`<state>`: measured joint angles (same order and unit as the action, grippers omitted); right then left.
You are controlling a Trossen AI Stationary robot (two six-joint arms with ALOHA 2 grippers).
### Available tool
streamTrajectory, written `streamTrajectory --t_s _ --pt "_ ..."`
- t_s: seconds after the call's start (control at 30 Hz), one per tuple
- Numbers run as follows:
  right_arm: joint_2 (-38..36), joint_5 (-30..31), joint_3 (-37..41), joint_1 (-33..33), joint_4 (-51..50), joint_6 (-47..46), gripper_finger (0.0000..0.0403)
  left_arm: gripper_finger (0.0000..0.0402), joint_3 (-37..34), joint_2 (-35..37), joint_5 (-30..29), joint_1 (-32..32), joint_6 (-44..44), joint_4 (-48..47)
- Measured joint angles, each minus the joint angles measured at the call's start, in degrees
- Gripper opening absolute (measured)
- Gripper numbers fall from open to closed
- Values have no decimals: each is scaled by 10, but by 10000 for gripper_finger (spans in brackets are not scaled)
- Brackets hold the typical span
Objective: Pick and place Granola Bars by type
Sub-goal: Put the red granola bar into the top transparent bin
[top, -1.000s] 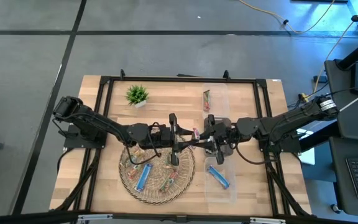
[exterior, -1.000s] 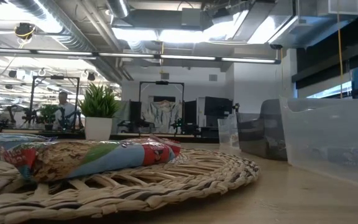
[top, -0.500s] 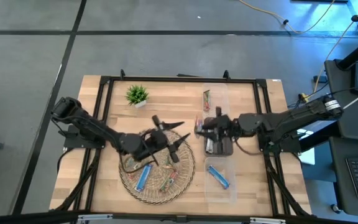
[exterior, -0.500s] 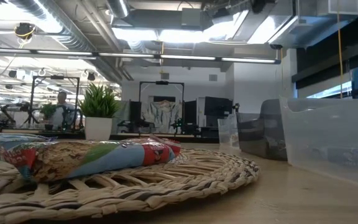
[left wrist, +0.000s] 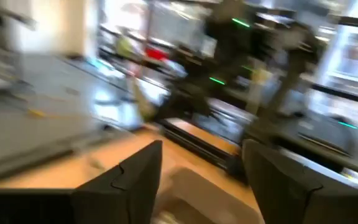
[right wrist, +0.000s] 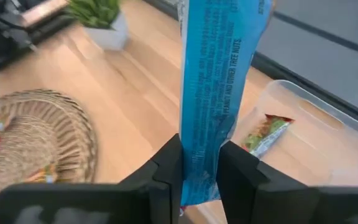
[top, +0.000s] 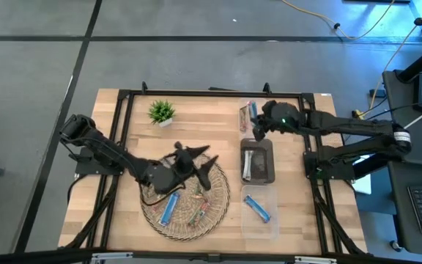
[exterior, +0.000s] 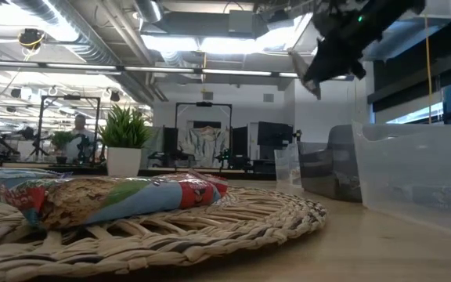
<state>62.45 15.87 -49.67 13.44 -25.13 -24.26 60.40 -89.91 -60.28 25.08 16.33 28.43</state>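
My right gripper (right wrist: 199,171) is shut on a blue granola bar (right wrist: 213,68) and hangs above the far clear tray (top: 253,116); it also shows at the top of the low view (exterior: 331,55). In that tray lies a green-and-red bar (right wrist: 265,134). My left gripper (top: 205,159) stands open over the woven mat (top: 185,198), with nothing between its fingers (left wrist: 135,180). On the mat lie a blue bar (top: 168,209) and several green-and-red bars (top: 198,215); one of them fills the low view's foreground (exterior: 108,200). My right gripper pinches the blue bar between its two fingers at one end (right wrist: 197,163). The rest of the bar sticks out past the fingertips, along the fingers. The gripper slants down from the table's right side. The bar is lifted clear above the far tray.
Three trays stand in a column right of the mat: the far one, a dark middle one (top: 257,163) with silver bars, and a near one (top: 258,209) with a blue bar. A small potted plant (top: 161,112) stands at the far left. A black frame rims the table.
The two grippers met over the mat's right edge. My left gripper has opened, let go and drawn back a little over the mat, turning as it went. My right gripper has swung toward the far edge with the blue bar and tipped downward over the far tray.
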Motion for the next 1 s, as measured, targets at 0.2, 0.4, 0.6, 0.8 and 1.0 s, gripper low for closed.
streamTrajectory --t_s 0.2,0.4,0.6,0.8,1.0 --pt "60 -59 0 74 -5 5 86 213 0 0 176 -59 173 -123" --pt "135 -70 0 106 -19 20 86 216 0 0 266 -96 329 -249" --pt "206 -70 0 131 -20 22 86 216 0 0 295 -104 376 -319" --pt "253 -70 0 147 -20 25 86 216 0 0 296 -94 369 -321" --pt "265 -70 0 147 -18 25 86 213 0 -10 297 -93 411 -349"
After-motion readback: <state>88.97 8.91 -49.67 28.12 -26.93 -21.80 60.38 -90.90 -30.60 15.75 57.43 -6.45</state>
